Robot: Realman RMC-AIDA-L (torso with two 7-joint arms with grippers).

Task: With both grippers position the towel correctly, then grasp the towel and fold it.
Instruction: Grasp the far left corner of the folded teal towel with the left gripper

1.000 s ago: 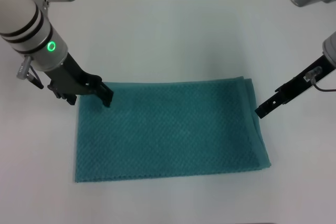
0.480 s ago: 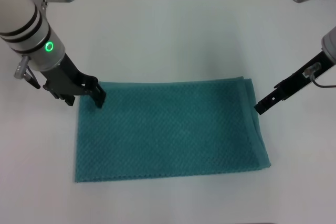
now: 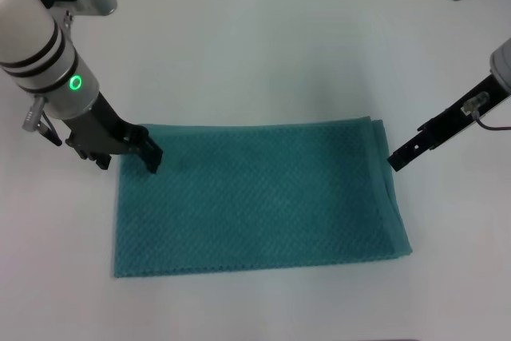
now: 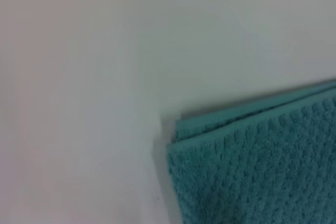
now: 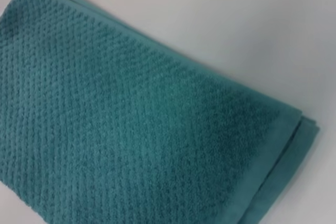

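Note:
The teal towel (image 3: 263, 197) lies flat on the white table as a wide rectangle, with doubled layers showing along its right edge. My left gripper (image 3: 150, 157) rests low at the towel's far-left corner. That corner (image 4: 181, 135) shows two stacked layers in the left wrist view. Just off the towel's right edge, near the far-right corner, hangs my slim right gripper (image 3: 397, 162). The waffle weave of the towel (image 5: 131, 119) and its layered corner fill the right wrist view. Neither wrist view shows any part of a gripper.
The white table (image 3: 263, 53) extends all around the towel. A wall or panel edge runs along the far side of the table.
My left gripper has slid a little to the left and toward the near side, staying at the towel's far-left corner. The right gripper has barely moved. The towel's shape is unchanged.

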